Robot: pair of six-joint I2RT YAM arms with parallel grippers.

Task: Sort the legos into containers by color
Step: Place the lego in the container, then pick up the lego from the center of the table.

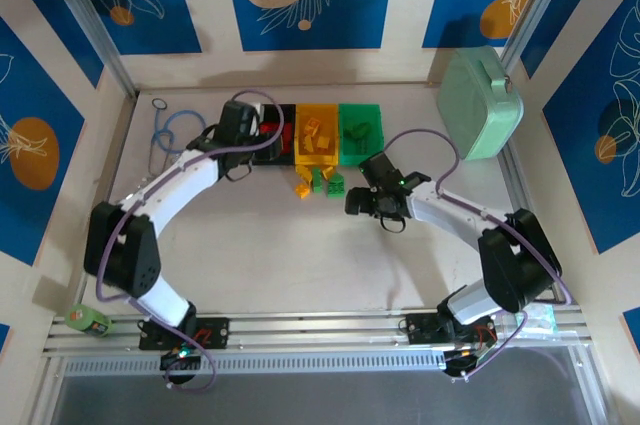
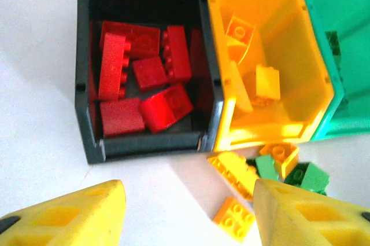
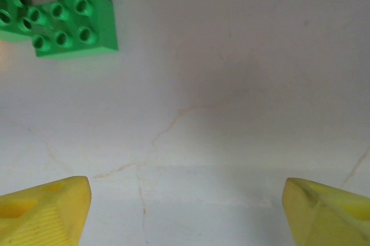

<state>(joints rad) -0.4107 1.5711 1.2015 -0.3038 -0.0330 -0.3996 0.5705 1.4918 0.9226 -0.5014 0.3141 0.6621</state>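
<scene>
Three bins stand in a row at the back: black (image 2: 92, 142) holding several red legos (image 2: 144, 72), yellow (image 2: 312, 72) holding yellow legos (image 2: 267, 81), green (image 2: 347, 55) with a dark green lego inside. Loose yellow legos (image 2: 234, 219) and green legos (image 2: 315, 175) lie on the table just in front of the yellow bin; the same cluster (image 1: 320, 183) sits mid-table. My left gripper (image 2: 191, 214) is open and empty, hovering by the black bin (image 1: 285, 115). My right gripper (image 3: 185, 205) is open over bare table, with green legos (image 3: 72, 26) ahead to its left.
A large mint-green case (image 1: 480, 105) leans at the back right. A blue cable loop (image 1: 170, 130) lies at the back left. A small green can (image 1: 88, 320) sits at the near left edge. Walls close in the table on three sides.
</scene>
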